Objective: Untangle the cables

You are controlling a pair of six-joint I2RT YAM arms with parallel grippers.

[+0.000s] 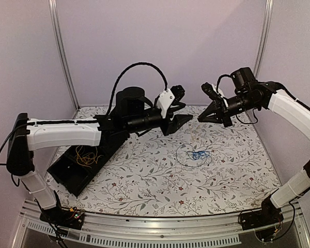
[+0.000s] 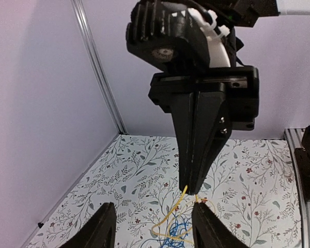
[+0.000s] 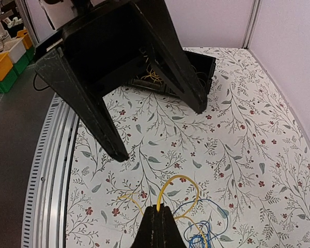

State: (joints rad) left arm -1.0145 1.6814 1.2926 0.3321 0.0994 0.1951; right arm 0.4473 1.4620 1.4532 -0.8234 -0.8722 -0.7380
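The untangling looks partly done. A bundle of yellow-orange cables [image 1: 87,155] already lies apart from the rest inside the black bin [image 1: 67,174] at the left of the tabletop [image 1: 144,188]. What is left sits near the middle of the tabletop: a small blue cable [image 1: 199,154] in loose loops, with what seems to be a thin dark loop [image 1: 177,158] around it and a yellow cable [image 3: 183,177] running up out of the same heap. Whether yellow and blue are knotted together or merely overlap is too fine to tell, but the last strands appear to need separating. The right claw [image 2: 189,183] is clenched on the yellow cable, its jaws pressed together. It hangs well above the tabletop, and the strand rises from the heap in an arch to its tip. The left claw [image 3: 161,132] is released, its jaws spread wide with nothing between them. It hovers just beside the right claw and faces it, above the blue heap and not touching any cable. The bin lies beyond it, towards the left edge.
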